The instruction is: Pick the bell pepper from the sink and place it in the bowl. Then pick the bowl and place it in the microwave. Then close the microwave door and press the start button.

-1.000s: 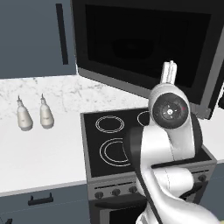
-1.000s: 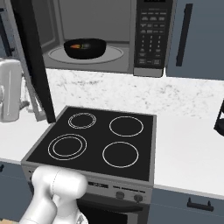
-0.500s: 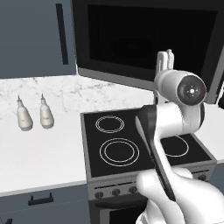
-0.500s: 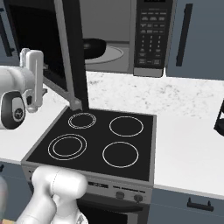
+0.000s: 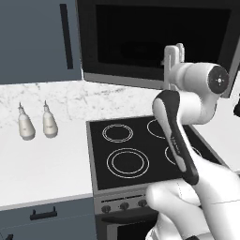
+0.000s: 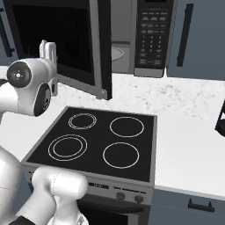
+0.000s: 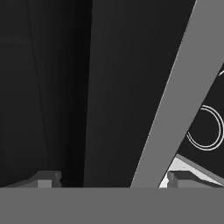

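The microwave (image 6: pixel 151 37) hangs above the stove, its button panel facing me. The microwave door (image 6: pixel 57 39) is a wide black panel with a dark window, and it stands partly swung in toward the opening. My gripper (image 6: pixel 47 50) is open and upright against the door's (image 5: pixel 154 42) outer face, fingers (image 5: pixel 173 58) pointing at the door. In the hand view the door's dark window (image 7: pixel 65 87) and its grey edge band (image 7: pixel 183 87) lie just beyond the gripper (image 7: pixel 116 179). The bowl and bell pepper are hidden behind the door. The sink is out of view.
A black four-burner stove (image 6: pixel 101 140) lies below the door, with knobs along its front. Two small pale bottles (image 5: pixel 36 124) stand on the white counter (image 5: pixel 42 168) to the left. A dark object (image 6: pixel 219 118) sits at the right edge of the counter.
The door has swung from wide open to partly shut. The gripper has moved with it toward the microwave, staying on the door's outer face and still open.
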Robot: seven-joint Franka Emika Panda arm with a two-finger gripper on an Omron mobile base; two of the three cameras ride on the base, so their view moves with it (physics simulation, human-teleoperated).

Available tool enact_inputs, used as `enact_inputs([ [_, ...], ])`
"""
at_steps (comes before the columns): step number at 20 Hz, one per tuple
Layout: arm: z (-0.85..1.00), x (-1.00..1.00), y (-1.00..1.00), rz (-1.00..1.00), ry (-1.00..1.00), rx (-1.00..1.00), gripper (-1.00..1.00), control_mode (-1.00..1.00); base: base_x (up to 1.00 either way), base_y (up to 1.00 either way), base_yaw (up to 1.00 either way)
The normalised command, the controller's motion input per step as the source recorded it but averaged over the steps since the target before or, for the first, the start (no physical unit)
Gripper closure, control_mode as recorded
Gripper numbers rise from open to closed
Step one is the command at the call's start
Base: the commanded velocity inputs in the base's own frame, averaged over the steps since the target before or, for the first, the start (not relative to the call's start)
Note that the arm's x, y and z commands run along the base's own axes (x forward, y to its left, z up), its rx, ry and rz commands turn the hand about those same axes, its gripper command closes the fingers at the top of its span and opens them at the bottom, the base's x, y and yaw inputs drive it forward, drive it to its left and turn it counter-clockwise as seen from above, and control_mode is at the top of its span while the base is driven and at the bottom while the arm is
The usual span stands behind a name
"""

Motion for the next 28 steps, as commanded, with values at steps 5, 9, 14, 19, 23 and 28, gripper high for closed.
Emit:
enact_inputs([
  [5,0.19,0.47,0.00,0.15,0.02,0.00,-1.00,-1.00,0.00,0.00,0.00],
  [9,0.21,0.45,0.02,0.10,0.06,0.00,-1.00,-1.00,0.00,0.00,0.00],
  [14,0.12,0.53,0.03,0.08,0.08,0.00,-1.00,-1.00,0.00,0.00,0.00],
  [19,0.00,0.46,0.08,0.06,0.03,0.00,-1.00,-1.00,0.00,0.00,0.00],
  [23,-0.01,0.23,0.19,0.02,0.00,0.00,-1.00,-1.00,0.00,0.00,0.00],
  [28,-0.07,0.26,0.32,0.00,0.00,0.00,-1.00,-1.00,0.00,0.00,0.00],
])
